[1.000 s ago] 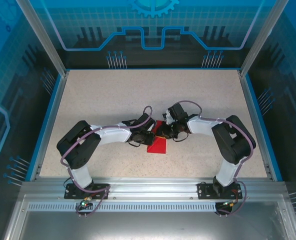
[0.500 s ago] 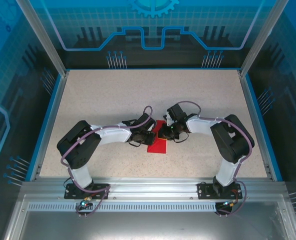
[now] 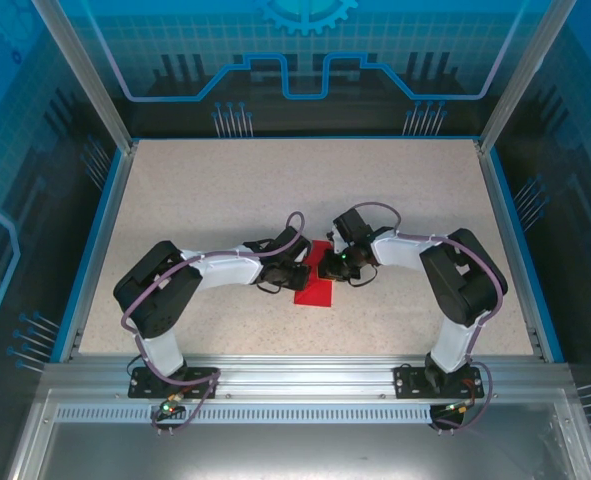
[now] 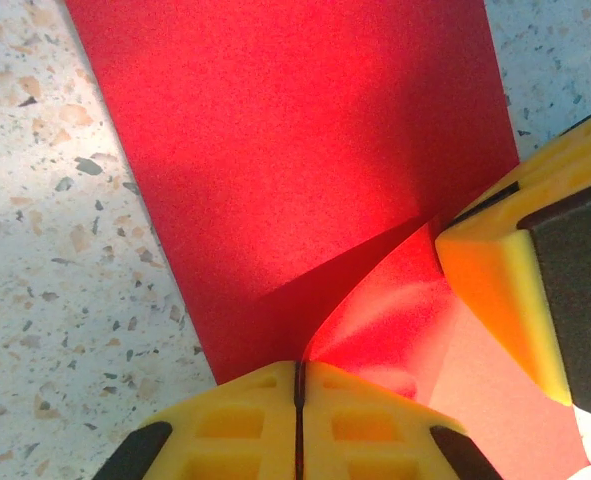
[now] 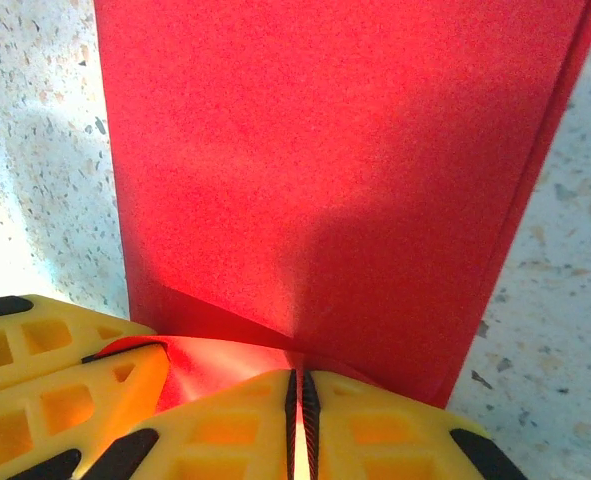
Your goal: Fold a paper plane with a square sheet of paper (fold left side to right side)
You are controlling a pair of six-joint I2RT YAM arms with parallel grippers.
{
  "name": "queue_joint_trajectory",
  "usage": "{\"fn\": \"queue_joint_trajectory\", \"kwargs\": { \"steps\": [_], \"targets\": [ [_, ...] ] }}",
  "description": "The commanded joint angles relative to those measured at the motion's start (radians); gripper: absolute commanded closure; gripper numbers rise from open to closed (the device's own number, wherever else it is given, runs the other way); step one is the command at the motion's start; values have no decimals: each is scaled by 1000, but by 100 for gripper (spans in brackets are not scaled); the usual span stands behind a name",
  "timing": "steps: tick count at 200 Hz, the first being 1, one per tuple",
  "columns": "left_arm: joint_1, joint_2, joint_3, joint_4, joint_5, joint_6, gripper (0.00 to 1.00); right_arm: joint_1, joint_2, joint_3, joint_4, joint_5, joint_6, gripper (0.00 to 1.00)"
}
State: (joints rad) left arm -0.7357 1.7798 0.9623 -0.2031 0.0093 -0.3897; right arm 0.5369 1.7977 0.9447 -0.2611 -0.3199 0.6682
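The left claw (image 4: 299, 372) is clamped on a raised fold of the paper (image 4: 285, 150), which is pulled up off the surface (image 4: 45, 260) into the seam between its fingers. Ahead of this claw the red paper lies flat as a folded strip. Just to its right, at the same lifted part, is the right claw (image 5: 297, 385), its fingers also pressed together on the paper's near edge. Ahead of the right claw the strip runs away, with a doubled edge along its right side.
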Motion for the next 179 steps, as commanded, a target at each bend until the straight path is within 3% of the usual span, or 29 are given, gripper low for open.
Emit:
{"fn": "queue_joint_trajectory", "kwargs": {
  "steps": [1, 72, 94, 124, 179],
  "targets": [
    [3, -5, 9, -40, 8, 12, 89, 3, 45, -10, -65, 48, -19, 86],
    [6, -256, -14, -136, -34, 1, 65, -6, 58, -12, -60, 32, -19, 86],
    [5, -315, -40, -134, 4, -17, 64, -7, 57, -14, -59, 30, -19, 86],
    [-5, -332, -88, -46, 150, -55, 65, -6, 54, -14, -55, 26, -19, 86],
    [-27, -213, -104, 45, 257, -86, 68, -6, 58, -12, -57, 23, -21, 86]
  ]
}}
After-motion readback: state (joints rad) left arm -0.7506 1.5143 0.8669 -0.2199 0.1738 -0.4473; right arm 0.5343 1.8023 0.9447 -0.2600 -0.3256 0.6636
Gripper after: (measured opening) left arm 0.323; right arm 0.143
